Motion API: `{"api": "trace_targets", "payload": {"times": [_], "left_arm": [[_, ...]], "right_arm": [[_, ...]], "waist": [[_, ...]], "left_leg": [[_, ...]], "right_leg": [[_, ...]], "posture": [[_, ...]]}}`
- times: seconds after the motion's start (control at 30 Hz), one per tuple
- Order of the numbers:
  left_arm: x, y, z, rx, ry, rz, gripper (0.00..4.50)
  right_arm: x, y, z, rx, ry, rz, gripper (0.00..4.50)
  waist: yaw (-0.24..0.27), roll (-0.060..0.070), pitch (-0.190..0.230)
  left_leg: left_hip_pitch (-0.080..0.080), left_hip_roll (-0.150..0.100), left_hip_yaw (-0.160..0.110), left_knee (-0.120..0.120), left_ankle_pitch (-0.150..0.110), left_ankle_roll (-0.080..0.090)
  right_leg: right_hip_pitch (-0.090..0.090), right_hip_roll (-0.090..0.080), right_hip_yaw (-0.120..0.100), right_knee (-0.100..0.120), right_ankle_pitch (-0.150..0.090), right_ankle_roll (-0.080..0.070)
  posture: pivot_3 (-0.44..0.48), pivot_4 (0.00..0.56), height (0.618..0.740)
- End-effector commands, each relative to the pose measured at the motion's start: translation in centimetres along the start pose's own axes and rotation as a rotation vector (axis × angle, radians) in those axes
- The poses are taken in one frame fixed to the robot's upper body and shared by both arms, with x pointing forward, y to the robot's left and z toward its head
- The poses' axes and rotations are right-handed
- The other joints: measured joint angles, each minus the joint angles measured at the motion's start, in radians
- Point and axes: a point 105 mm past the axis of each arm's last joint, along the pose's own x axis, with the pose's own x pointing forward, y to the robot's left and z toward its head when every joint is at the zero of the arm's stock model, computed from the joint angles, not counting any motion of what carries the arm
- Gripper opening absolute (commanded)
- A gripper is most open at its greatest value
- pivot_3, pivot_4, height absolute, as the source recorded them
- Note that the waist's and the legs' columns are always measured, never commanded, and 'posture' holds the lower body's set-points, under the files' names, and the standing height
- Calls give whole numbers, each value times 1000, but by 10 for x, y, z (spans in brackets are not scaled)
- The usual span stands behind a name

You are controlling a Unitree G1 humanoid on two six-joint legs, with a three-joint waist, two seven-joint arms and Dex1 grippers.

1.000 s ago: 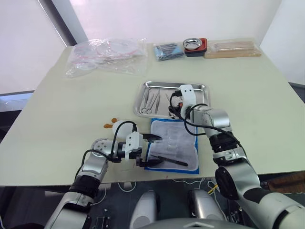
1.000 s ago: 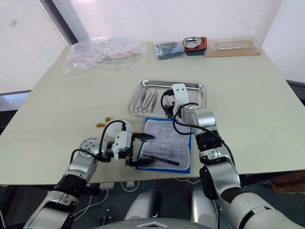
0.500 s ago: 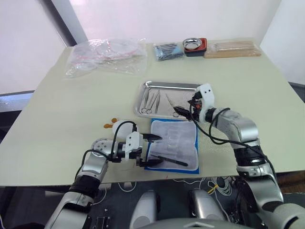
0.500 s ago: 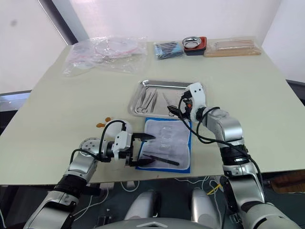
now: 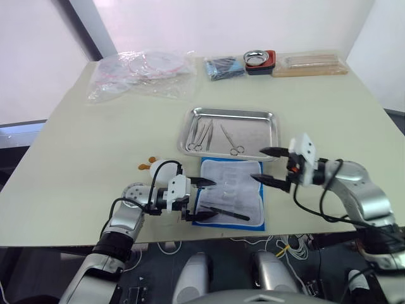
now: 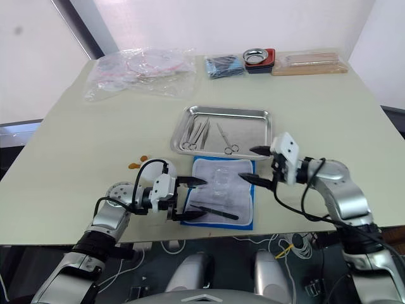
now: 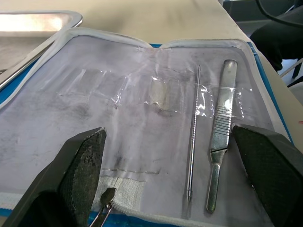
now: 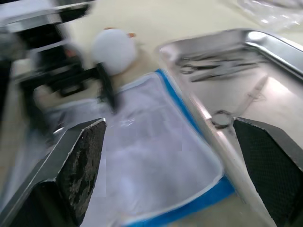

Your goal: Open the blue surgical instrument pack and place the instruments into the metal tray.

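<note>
Roughly four instruments (image 5: 218, 135), one metal tray (image 5: 269, 118)

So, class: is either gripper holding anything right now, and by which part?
Nothing is held. The left gripper is open over the blue surgical instrument pack; the right gripper is open beside it.

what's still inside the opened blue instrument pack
On the blue surgical instrument pack, a thin probe and a flat scalpel handle lie under clear straps. A third tip shows; the rest is cut off.

Pack (image 8: 142, 165) beside tray (image 8: 279, 47) — instruments (image 8: 218, 68) inside
</note>
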Motion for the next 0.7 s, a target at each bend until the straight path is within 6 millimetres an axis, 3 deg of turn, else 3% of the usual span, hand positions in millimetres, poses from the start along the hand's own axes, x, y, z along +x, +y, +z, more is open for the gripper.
{"api": "trace_targets", "payload": {"times": [0.03,0.43,0.7], "left_arm": [[-1,-24,-48,-162,163,-34,4500],[1,-25,-47,-160,161,-44,4500],[0,-23,-48,-158,167,-51,4500]], "right_arm": [[-21,12,25,-113,-84,97,4455],[-82,23,37,-94,20,268,4455],[-85,22,36,-111,31,246,4455]], "waist": [[0,0,1],[8,-2,1],[10,-2,1]], "left_leg": [[0,0,0,0,0,0],[1,0,1,0,-2,-4],[1,0,1,-1,-3,-5]], "right_leg": [[0,0,0,0,0,0],[0,-2,-1,-1,0,0],[-1,-1,-1,-2,0,0]], "posture": [[0,150,740],[0,150,740],[0,150,740]]}}
